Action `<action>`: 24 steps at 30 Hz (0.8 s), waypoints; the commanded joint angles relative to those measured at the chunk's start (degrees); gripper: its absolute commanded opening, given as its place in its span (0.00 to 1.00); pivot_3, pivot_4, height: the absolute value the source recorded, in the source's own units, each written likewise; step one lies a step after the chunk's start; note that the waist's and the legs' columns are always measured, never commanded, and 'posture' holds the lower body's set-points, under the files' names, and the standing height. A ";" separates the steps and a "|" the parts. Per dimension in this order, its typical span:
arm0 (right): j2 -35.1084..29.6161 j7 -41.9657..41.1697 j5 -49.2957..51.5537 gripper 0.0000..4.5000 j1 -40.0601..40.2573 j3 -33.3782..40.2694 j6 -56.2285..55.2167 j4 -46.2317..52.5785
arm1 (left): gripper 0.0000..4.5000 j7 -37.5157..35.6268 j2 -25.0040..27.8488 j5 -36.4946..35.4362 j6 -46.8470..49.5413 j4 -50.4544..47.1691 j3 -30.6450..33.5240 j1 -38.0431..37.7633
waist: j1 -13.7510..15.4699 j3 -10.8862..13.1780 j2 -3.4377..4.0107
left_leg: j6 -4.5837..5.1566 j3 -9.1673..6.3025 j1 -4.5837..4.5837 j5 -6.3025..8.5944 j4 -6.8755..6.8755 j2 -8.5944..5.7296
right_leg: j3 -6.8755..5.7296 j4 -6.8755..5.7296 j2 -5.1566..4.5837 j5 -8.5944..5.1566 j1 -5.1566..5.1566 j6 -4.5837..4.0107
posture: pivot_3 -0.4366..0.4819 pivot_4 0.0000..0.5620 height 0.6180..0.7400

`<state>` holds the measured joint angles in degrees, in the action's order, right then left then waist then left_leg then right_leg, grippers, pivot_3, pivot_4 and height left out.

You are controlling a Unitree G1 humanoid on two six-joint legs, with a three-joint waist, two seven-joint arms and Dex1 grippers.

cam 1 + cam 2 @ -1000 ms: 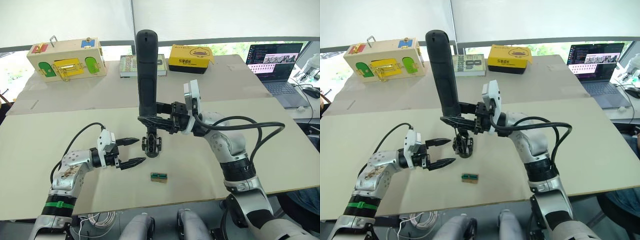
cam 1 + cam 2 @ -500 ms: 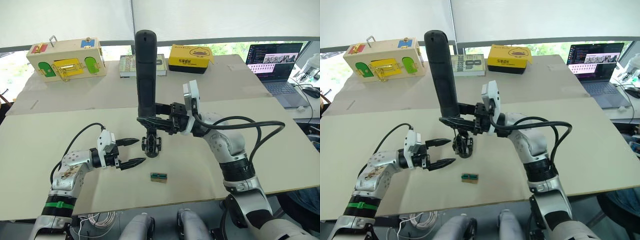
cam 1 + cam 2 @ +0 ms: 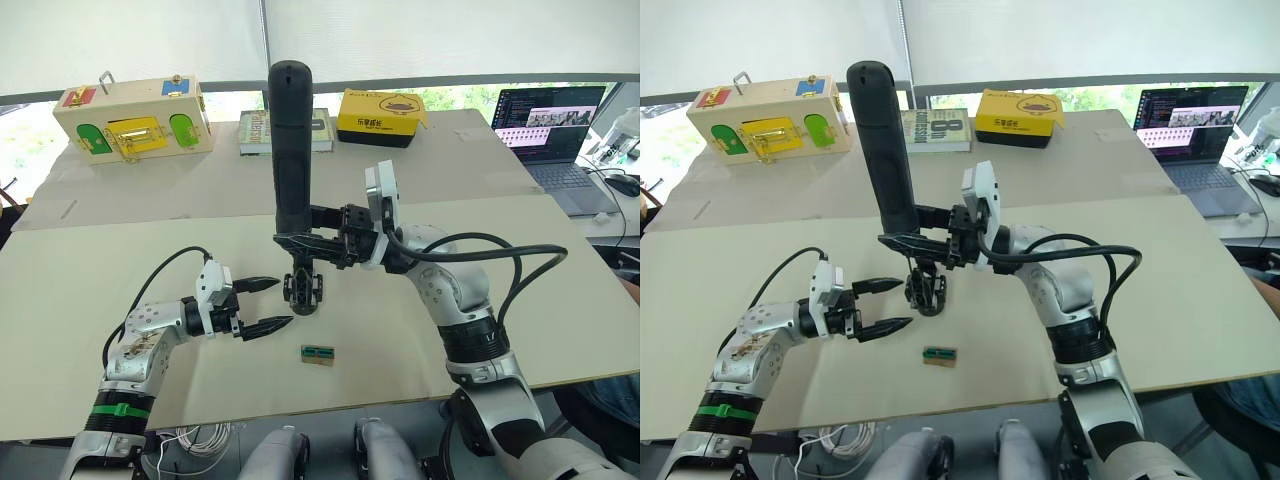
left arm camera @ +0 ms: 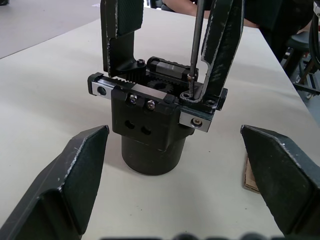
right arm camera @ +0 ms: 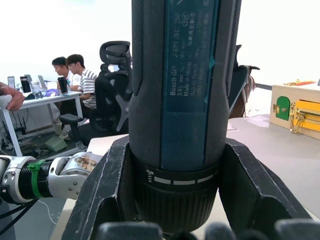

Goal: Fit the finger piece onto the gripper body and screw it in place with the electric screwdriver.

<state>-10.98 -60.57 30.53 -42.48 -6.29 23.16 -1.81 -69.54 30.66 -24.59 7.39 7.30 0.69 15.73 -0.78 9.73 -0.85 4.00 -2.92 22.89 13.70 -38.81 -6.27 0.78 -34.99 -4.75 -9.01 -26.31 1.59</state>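
Right gripper (image 3: 303, 243) clamps the screwdriver (image 3: 290, 150) upright, bit down on a screw of the gripper body (image 4: 152, 125) standing on the table (image 3: 90, 270), finger piece (image 4: 221, 47) seated for driving. Left gripper (image 3: 268, 304) spread wide, empty, just beside the body, probably ready to steady it.

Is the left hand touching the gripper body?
Apart. The left wrist view shows the left hand's open fingers on either side of the gripper body, with bare table between.
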 commanded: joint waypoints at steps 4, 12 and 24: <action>0.43 0.08 0.26 0.43 -1.53 0.59 -2.06 0.94 | 1.00 -0.14 -0.06 0.02 -1.35 -0.78 0.14 0.01 | 0.00 0.00 0.00 | 0.00 0.00 0.00 0.00 0.00 0.00 | 0.00 0.00 0.00 0.00 0.00 0.00 | 0.48 0.27 1.00; 0.33 -0.12 0.54 0.43 -2.02 0.93 -2.25 0.57 | 1.00 -0.19 -0.14 0.04 -1.41 -0.55 0.08 0.14 | 0.00 0.00 0.00 | 0.00 0.00 0.00 0.00 0.00 0.00 | 0.00 0.00 0.01 0.00 0.00 0.00 | 0.48 0.27 1.00; 0.24 -0.10 0.48 0.43 -2.21 1.15 -2.49 0.55 | 1.00 -0.19 -0.23 0.04 -1.38 -0.54 -0.04 0.17 | -0.01 0.00 0.00 | -0.01 0.00 0.00 -0.01 0.00 0.00 | 0.00 0.00 0.01 0.00 0.00 -0.01 | 0.48 0.27 1.00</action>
<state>-10.86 -60.66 30.49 -42.52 -6.20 22.56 -2.36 -69.55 30.56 -24.57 7.39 7.34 0.51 15.74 -0.79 9.73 -0.85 3.99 -2.92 22.88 13.70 -38.81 -6.27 0.78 -35.00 -4.74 -9.01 -26.31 1.58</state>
